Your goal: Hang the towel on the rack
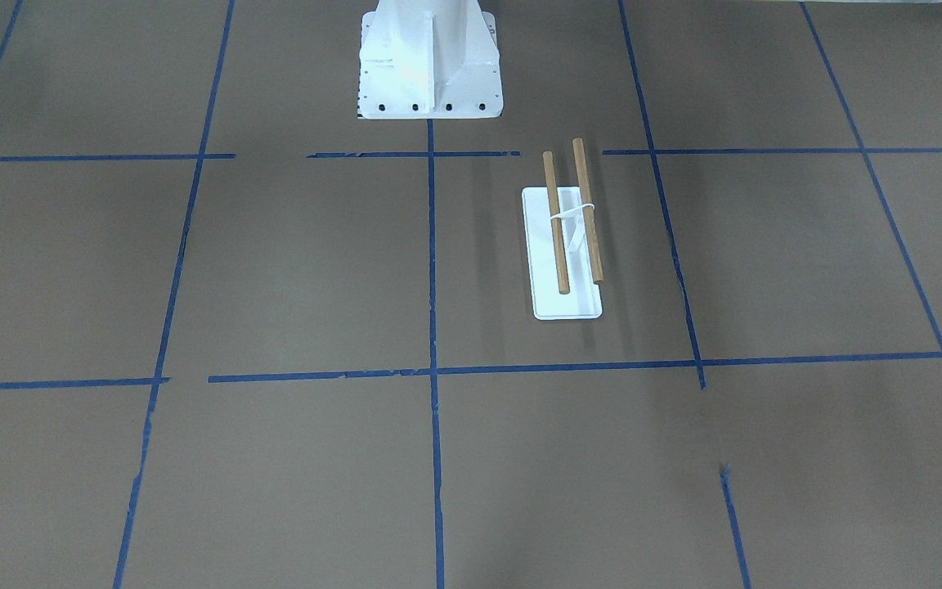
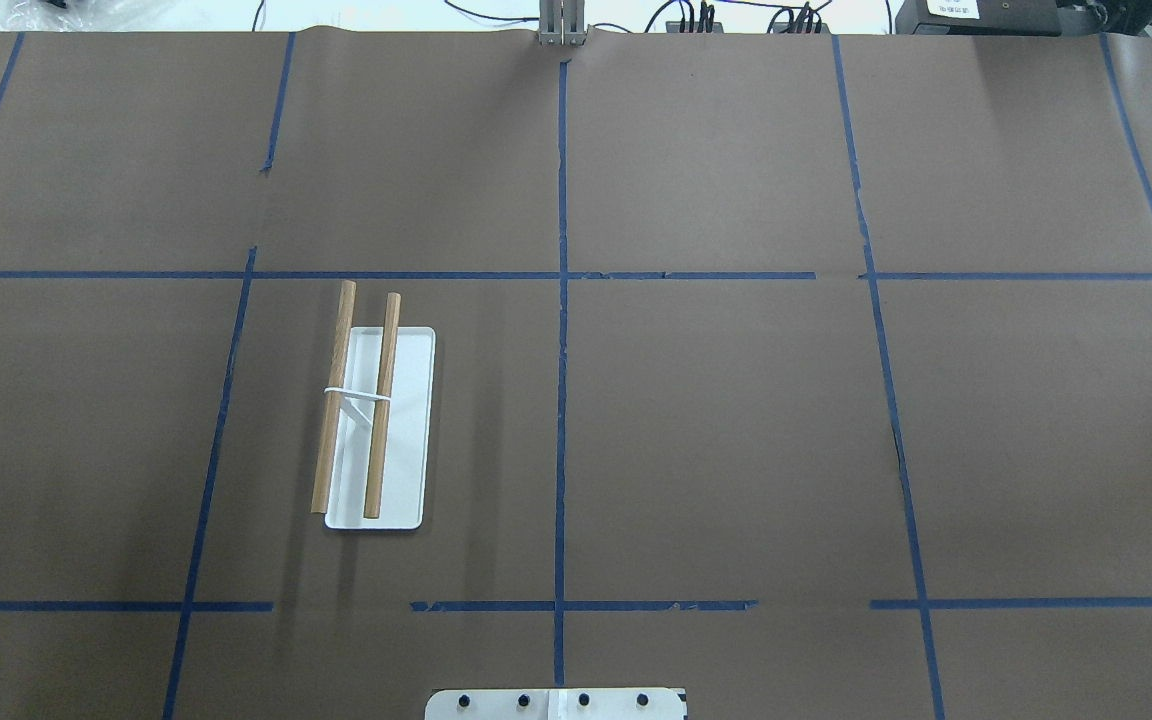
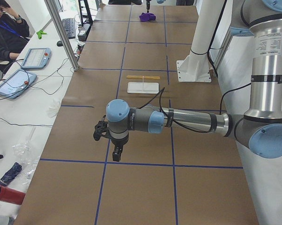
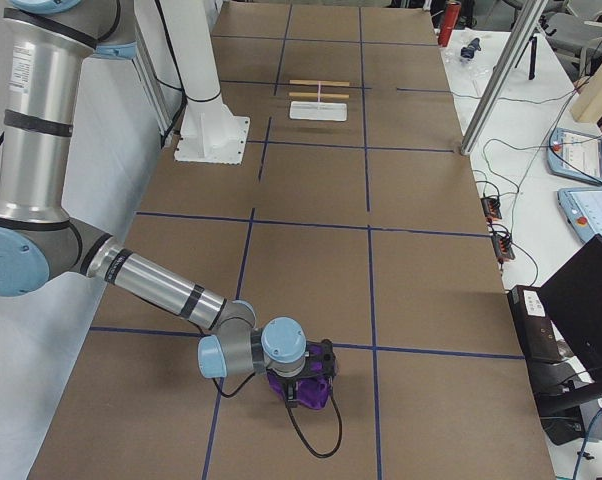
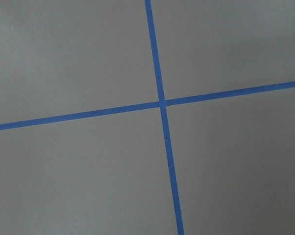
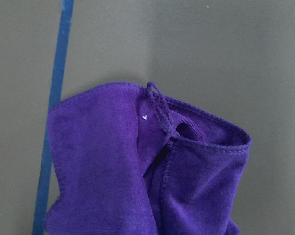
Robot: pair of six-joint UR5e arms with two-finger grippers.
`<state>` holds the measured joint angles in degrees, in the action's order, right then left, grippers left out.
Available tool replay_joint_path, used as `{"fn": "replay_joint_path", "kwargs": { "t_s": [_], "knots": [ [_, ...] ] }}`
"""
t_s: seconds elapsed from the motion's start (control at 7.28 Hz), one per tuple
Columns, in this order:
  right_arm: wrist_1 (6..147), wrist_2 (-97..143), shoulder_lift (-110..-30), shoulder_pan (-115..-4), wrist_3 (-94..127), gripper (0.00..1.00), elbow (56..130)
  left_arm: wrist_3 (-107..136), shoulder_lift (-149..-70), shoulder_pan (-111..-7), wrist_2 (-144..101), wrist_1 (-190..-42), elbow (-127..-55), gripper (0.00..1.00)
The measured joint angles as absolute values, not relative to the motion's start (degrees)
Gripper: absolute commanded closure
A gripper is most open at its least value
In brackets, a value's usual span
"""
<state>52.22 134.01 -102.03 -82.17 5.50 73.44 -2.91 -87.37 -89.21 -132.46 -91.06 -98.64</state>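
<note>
The left gripper point(image 3: 116, 153) hangs over the bare brown paper-covered table point(image 2: 736, 450) near its left end, above a crossing of blue tape lines. It shows only from the side, so I cannot tell whether its jaws are apart or closed. Nothing seems to hang from it.

Further right, on the robot's left half of the table, stands the small white rack point(image 2: 404, 430). It has a flat, smooth, round-cornered rectangular base, a thin white upright, and two parallel brown wooden dowels point(image 2: 333, 400) lying level above the base. Both dowels are bare. The large white metal pedestal point(image 1: 430, 65) rises near the middle.

At the far right end lies the purple terry-cloth towel point(image 6: 118, 161), crumpled in soft folds with a stitched hem and a small loop. The right gripper point(image 4: 311, 375) is right down on it, but whether its jaws have closed on the cloth cannot be told.

The step in hand looks like the pick-up. Next, the limp cloth needs lifting clear, carrying well across to the rack, and draping over a dowel so it hangs evenly.
</note>
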Motion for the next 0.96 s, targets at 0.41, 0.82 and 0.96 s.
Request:
{"fn": "replay_joint_path", "kwargs": {
  "t_s": [0.41, 0.82, 0.96],
  "knots": [
    [51.9, 132.3, -102.0, -80.0, 5.5, 1.0, 72.3, -3.0, -87.5, -89.2, -132.5, -91.1, -98.5, 0.0],
    [51.8, 132.2, -101.8, -79.9, 3.7, 1.0, 72.5, -3.0, -87.7, -89.2, -132.5, -91.1, -98.5, 0.0],
    [51.8, 132.3, -101.7, -79.9, 3.6, 1.0, 72.6, -3.0, -87.7, -89.2, -132.5, -91.1, -98.5, 0.0]
  ]
}}
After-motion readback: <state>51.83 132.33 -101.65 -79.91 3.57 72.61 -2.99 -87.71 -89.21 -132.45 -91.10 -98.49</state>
